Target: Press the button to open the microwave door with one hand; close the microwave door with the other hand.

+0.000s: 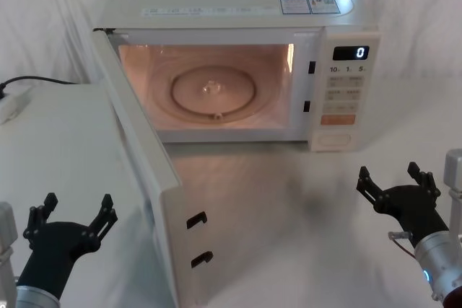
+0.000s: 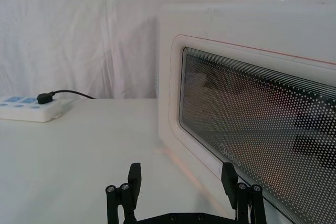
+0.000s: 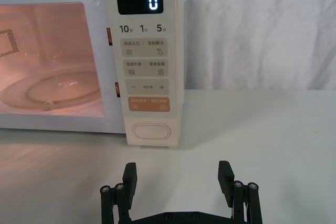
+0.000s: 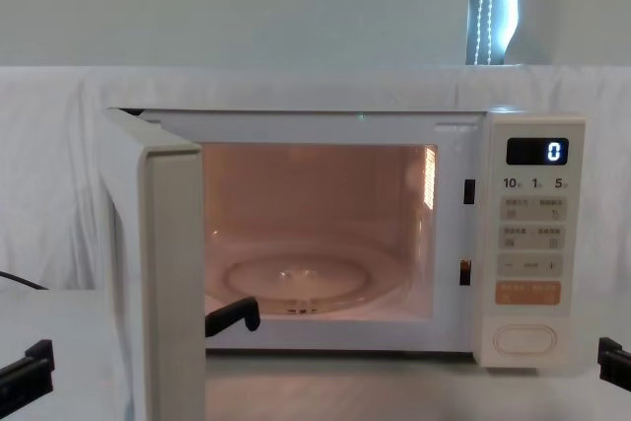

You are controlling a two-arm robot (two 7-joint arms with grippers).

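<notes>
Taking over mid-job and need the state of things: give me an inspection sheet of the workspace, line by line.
Surface: white table, bare in front of the microwave.
Door: swung wide open toward the robot's left; two latch hooks show on its edge; cavity lit, glass turntable inside.
Button: untouched now; display reads 0.
Clutter: nothing seen.
Left pincer: open, low at the near left, on the door's outer side, apart from it.
Right pincer: open, near right, facing the control panel, short of the button.
Cables: black plug in a white power strip at far left.
Surroundings: white cloth backdrop.
</notes>
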